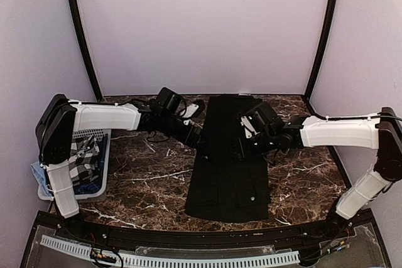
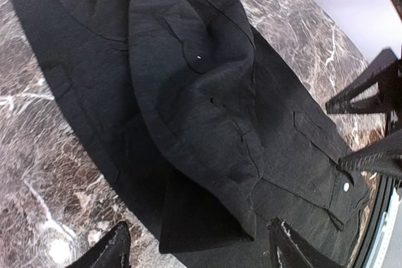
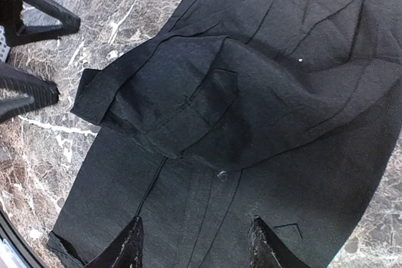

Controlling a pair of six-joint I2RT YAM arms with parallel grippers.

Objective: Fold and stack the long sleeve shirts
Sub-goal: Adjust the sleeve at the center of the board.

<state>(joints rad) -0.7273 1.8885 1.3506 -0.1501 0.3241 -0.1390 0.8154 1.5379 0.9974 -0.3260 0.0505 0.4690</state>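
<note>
A plain black long sleeve shirt [image 1: 229, 183] lies on the marble table as a long narrow strip, sleeves folded in, running from the back to the near edge. My left gripper [image 1: 196, 137] is open and empty at the shirt's left edge, above a folded sleeve layer [image 2: 188, 92]. My right gripper [image 1: 242, 146] is open and empty over the middle of the shirt [image 3: 251, 92]. In the left wrist view my left gripper [image 2: 201, 250] straddles the sleeve fold. In the right wrist view my right gripper [image 3: 198, 246] hangs above the flat cloth with a small pale button [image 3: 221, 173].
A white slatted basket [image 1: 105, 162] stands at the left table edge, holding a black-and-white checked cloth [image 1: 85, 155]. Bare marble table [image 1: 151, 180] lies between basket and shirt. Both grippers are close together over the shirt. Walls enclose the back and sides.
</note>
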